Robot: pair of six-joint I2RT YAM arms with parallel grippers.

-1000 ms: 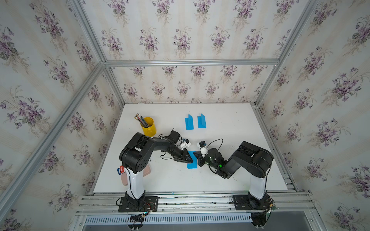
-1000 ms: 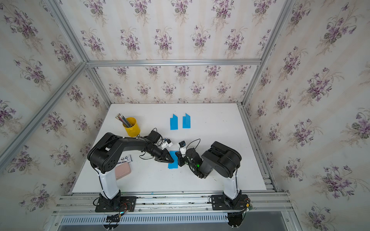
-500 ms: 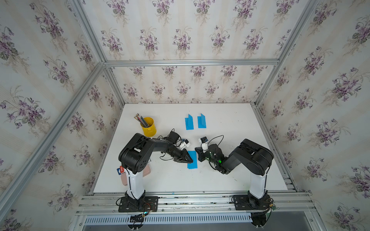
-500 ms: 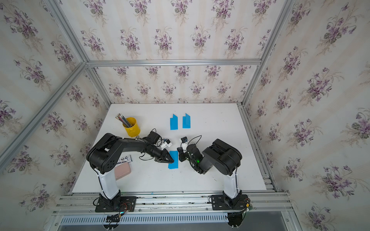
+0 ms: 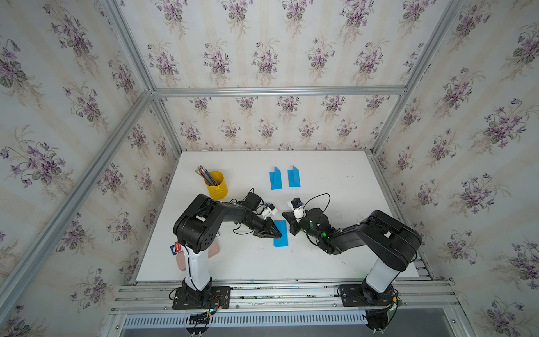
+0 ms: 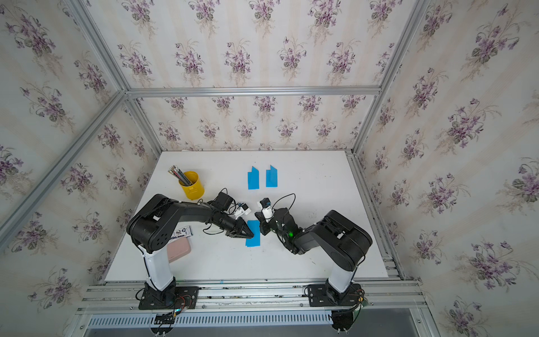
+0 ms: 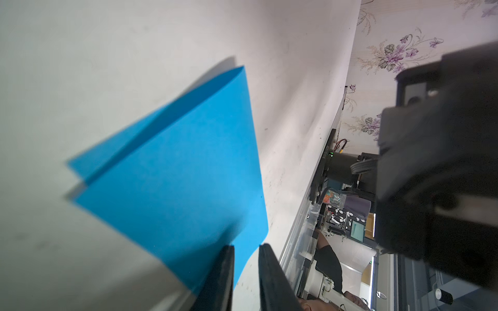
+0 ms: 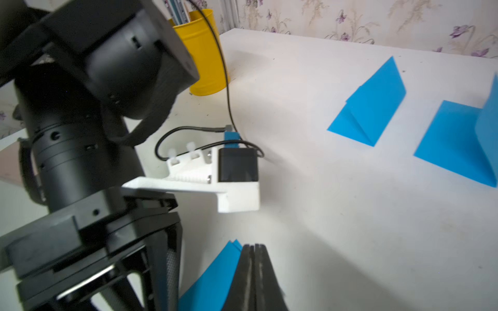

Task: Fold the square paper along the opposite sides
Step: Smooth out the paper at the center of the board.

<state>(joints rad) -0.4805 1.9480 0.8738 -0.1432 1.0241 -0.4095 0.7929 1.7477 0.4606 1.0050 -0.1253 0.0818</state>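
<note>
Yellow cup (image 5: 218,186) | upright | holds pencils (image 5: 204,175) | folded paper (image 5: 281,235) apart

left pincer (image 7: 245,246) slightly parted, right pincer (image 8: 253,246) closed

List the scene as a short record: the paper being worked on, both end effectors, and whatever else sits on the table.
paper: blue, folded in half, lying on the table between the arms, edges slightly offset
left end effector: jaws slightly apart, tips at the paper's edge
right end effector: shut, beside the paper, no grip on it visible
folded sheets: two, blue, at the back, flaps standing up
cup: yellow, holds pencils, near the left arm
</note>
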